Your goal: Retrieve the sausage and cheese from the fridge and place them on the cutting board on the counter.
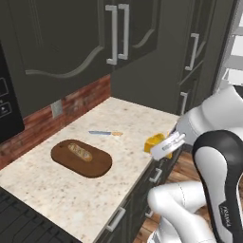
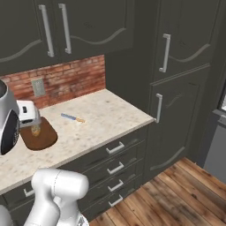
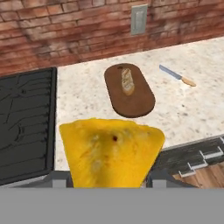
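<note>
Hand view shows my end effector (image 3: pixel 107 181) clamped on the cheese (image 3: pixel 110 151), held above the near edge of the worktop (image 1: pixel 109 171). Farther in lies the cutting board (image 1: pixel 97 166) with a tan bread-like oblong (image 1: pixel 79 151) on it, a knife (image 1: pixel 105 133) beside it.

Knife (image 1: pixel 105 133), wall outlet (image 3: pixel 139 19), black stovetop (image 3: pixel 26 122), tan bread-like oblong (image 3: pixel 127 80)

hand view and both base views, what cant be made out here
- Gripper fingers: in the right base view the robot's arm covers them.
- Cutting board: left part covered by the arm in the right base view.
- Fridge: cut off by the left base view's right edge.
</note>
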Robot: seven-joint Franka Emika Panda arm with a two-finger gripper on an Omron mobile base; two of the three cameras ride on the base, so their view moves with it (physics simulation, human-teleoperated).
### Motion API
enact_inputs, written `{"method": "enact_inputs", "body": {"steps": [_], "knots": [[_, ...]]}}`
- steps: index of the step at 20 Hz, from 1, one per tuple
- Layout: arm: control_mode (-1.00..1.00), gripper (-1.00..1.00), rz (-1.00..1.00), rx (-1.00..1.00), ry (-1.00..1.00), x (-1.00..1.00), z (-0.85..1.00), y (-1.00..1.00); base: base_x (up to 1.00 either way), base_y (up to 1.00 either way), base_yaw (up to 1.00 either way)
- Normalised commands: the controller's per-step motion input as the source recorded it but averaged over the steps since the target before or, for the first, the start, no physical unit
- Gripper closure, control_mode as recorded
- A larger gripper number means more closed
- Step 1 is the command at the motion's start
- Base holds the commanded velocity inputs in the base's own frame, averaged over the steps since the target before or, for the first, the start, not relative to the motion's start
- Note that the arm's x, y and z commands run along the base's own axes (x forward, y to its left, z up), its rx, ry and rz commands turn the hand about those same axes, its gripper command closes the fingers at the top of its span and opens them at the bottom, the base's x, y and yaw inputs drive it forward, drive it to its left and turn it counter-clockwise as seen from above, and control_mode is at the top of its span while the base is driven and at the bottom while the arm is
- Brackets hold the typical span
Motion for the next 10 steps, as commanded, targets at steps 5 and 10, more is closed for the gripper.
{"method": "enact_inputs", "body": {"steps": [5, 10], "knots": [[-1.00, 1.00, 0.00, 0.00, 0.13, 0.57, -0.18, 0.29, 0.00, 0.00, 0.00], [-1.00, 1.00, 0.00, -0.06, 0.04, 0.62, -0.53, 0.36, 0.00, 0.00, 0.00]]}}
